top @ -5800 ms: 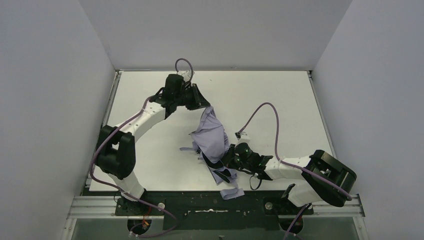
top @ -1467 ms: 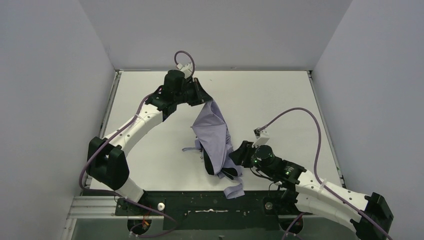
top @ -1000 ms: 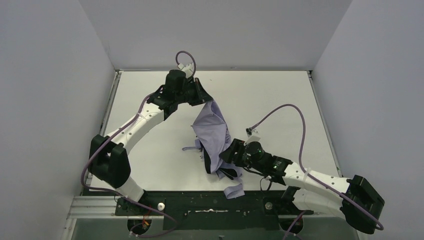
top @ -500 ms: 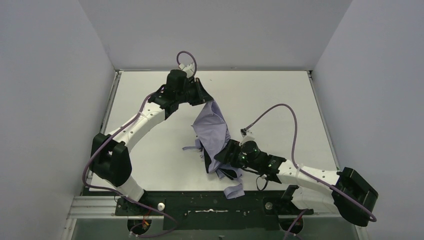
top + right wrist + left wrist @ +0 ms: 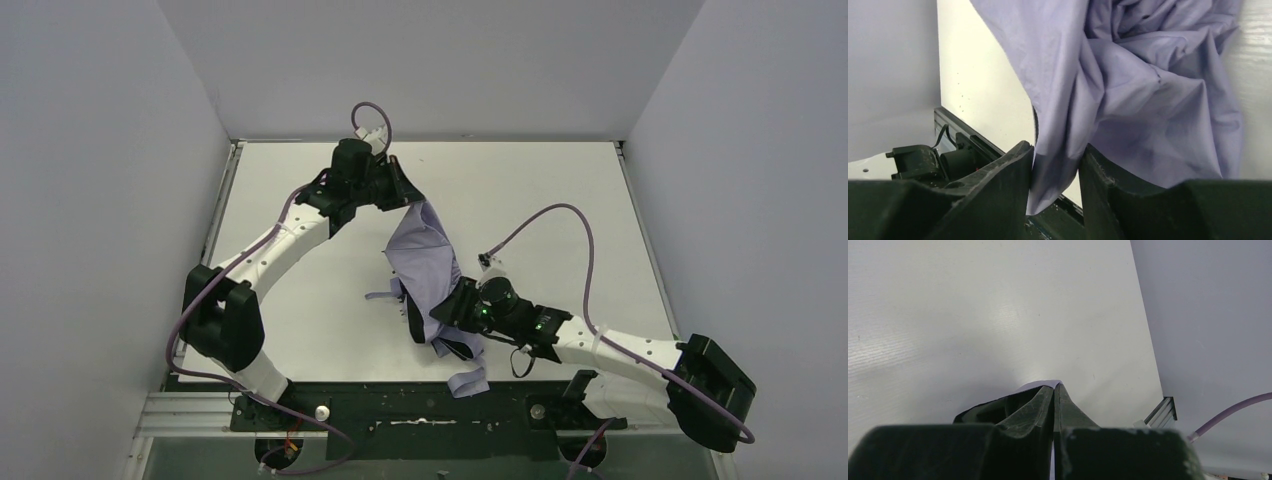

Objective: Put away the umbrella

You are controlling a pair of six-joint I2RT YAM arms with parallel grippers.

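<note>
umbrella [image 5: 1143,95], fabric inside right claw [image 5: 1055,150]

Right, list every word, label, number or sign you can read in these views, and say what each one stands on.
None: no view shows any readable text.
The umbrella is plain lavender fabric, with no print or tag in view.
The table is unmarked white.
The left arm and right arm show no legible label.
</note>
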